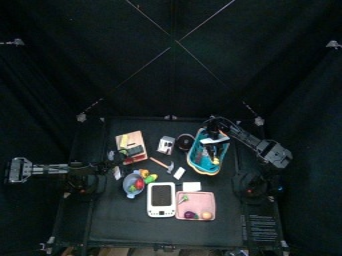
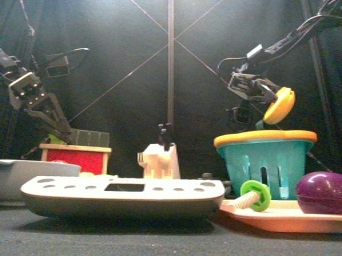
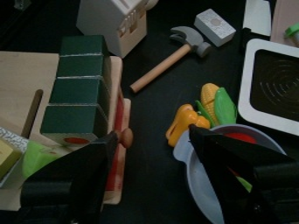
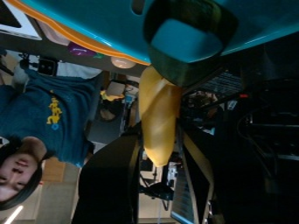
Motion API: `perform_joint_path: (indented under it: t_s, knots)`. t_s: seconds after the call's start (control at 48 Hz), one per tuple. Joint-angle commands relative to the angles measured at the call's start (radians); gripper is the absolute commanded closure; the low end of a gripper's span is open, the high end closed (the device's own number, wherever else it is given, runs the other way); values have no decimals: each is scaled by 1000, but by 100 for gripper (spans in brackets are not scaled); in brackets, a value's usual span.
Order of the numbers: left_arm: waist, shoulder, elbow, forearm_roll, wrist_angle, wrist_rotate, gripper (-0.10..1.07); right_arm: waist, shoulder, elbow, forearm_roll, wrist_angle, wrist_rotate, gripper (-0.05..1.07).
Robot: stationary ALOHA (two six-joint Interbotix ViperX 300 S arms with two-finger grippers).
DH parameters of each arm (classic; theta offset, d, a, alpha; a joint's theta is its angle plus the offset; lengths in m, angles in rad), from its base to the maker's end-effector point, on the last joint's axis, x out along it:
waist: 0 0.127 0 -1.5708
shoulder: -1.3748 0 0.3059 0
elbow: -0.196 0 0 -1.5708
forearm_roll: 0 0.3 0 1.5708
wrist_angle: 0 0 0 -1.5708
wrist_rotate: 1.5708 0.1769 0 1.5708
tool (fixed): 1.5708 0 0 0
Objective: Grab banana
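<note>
From my remote station I see the black table [image 1: 94, 215] crowded with toys, the right arm [image 1: 247, 138] reaching in over the teal basket [image 2: 266, 158] at the table's right side. The right gripper [image 2: 267, 106] hangs just above the basket's orange rim, its jaws clamped on the banana [image 2: 279, 104], which is lifted clear of the basket and stands nearly upright between them; my right wrist camera shows the yellow banana [image 4: 159, 114] pinched between the two jaws, and past the curtains a person in a blue shirt [image 4: 47, 109]. The left arm [image 1: 47, 168] rests at the table's left edge, its gripper [image 3: 156, 166] with jaws standing apart over a bowl [image 3: 222, 179] of coloured pieces, nothing between them. Nearer the front lie a white toy stove and a purple round fruit; farther back lie a green-roofed toy block [image 3: 79, 87] and a small hammer [image 3: 176, 52].
</note>
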Motion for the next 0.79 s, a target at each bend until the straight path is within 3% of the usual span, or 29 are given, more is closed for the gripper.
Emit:
perform_joint_path:
  t_s: [0.0, 0.188, 0.396, 0.583, 0.771]
  knots:
    - [-2, 2, -25, 3, -5, 0, -1, 8, -28, -6, 2, 6, -3, 48]
    - [-2, 2, -23, 3, -6, 0, -1, 15, -32, -25, -12, 3, -17, 48]
    - [-3, 2, -23, 3, 0, 2, -1, 40, -69, -25, -150, -41, -72, 48]
    - [-3, 2, -26, 2, 0, 0, -1, 64, -153, 44, -278, -183, -106, 48]
    - [-3, 2, -26, 2, -2, 0, -1, 63, -213, 132, -279, -290, -109, 48]
